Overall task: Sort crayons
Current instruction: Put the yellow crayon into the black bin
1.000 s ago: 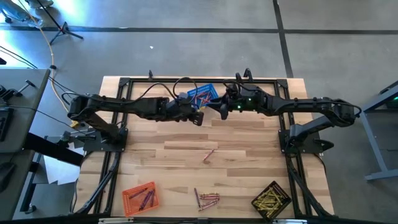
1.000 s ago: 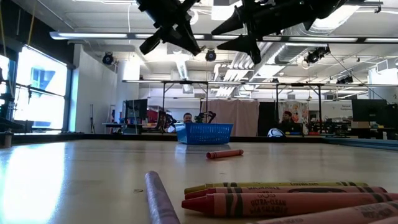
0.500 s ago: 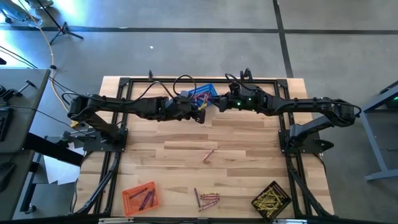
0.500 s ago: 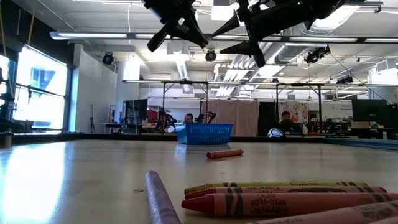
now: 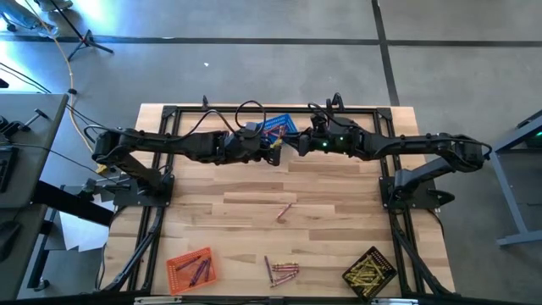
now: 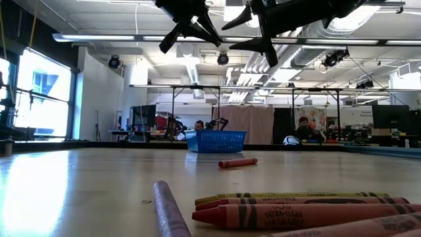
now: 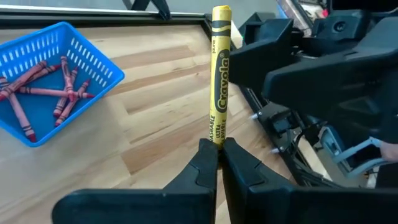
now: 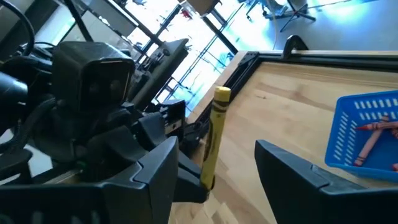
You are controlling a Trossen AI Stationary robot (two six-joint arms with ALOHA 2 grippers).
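Yellow crayon (image 7: pixel 220 74) sits pinched in our left gripper (image 7: pixel 219 152) — our right gripper (image 8: pixel 214 180) gapes just short of it, not clamped.

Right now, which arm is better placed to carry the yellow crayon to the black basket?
Right: its open gripper already gapes just short of the yellow crayon pinched by the left gripper, and the black basket sits on its side.

Two dark jointed arms, matte black housings; black cables looped over left arm (image 5: pixel 169 144); green light on right arm (image 5: pixel 398 144); tapered black fingers (image 7: pixel 239 171).
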